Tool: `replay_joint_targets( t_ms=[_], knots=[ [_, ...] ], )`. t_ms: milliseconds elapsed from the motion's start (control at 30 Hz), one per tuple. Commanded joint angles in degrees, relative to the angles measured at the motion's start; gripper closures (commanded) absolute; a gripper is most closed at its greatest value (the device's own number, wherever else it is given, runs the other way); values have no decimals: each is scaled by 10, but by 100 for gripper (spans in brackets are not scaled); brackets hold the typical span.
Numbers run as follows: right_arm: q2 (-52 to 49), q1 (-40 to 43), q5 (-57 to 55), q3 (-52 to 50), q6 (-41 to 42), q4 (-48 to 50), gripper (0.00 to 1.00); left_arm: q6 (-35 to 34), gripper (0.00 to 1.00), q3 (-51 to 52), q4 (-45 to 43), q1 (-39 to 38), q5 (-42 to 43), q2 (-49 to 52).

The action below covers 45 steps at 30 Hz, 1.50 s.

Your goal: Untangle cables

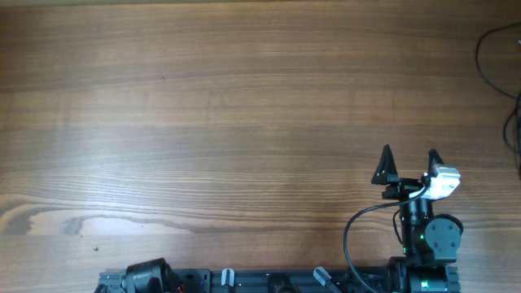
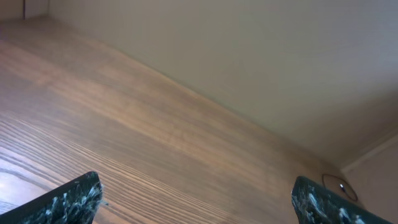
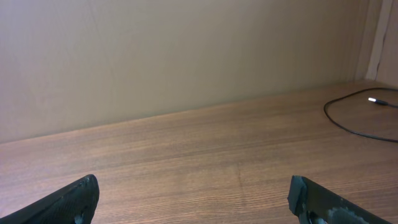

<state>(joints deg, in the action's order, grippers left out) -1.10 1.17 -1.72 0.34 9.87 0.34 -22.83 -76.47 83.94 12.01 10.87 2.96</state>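
Cables (image 1: pixel 495 57): only a few strands show at the far right of the overhead view, cut by the frame edge; count and tangle unreadable. Left wrist view catches them as a far speck, too small to tell. Left arm (image 1: pixel 148 277) mostly cropped at the near edge, jaws unseen there.

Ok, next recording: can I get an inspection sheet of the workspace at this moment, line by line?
Surface: brown wood-grain table, bare over most of its width.
Job's things: thin black cords in loose loops at the table's right edge, partly cut off by the frame; one shows a pale plug tip.
Clutter: nothing seen.
Hands: right hand open, empty, well short of the cords; left hand open, empty.
Cables: thick black cable arcing beside the right arm.
Surroundings: plain beige wall behind the table.
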Motion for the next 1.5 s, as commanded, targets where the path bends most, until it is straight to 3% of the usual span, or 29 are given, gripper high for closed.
replay_joint_targets(
  t_ms=[0,133,400,500,600,733,900,1200,1367,1467],
  knots=[
    [8,0,6,0,8,1,0,-1,0,61,-36,9,17,-5],
    [8,0,7,0,8,1,0,5,0,191,-174,17,70,-5],
    [8,0,6,0,7,1,0,-15,0,422,-572,17,231,-5],
    [8,0,7,0,8,1,0,-31,0,490,-716,-1,229,-5],
    [8,0,6,0,8,1,0,-33,0,554,-826,-36,170,-13],
    [8,0,6,0,8,1,0,-105,0,591,-832,-80,-17,-28],
    [8,0,7,0,8,1,0,-126,0,618,-833,-84,-132,-28],
    [8,0,6,0,8,1,0,-119,0,761,-959,-85,-150,-28],
    [8,0,6,0,8,1,0,-30,0,761,-945,-103,-149,-28],
    [8,0,6,0,8,1,0,-26,0,761,-883,-107,-148,-28]
  ],
)
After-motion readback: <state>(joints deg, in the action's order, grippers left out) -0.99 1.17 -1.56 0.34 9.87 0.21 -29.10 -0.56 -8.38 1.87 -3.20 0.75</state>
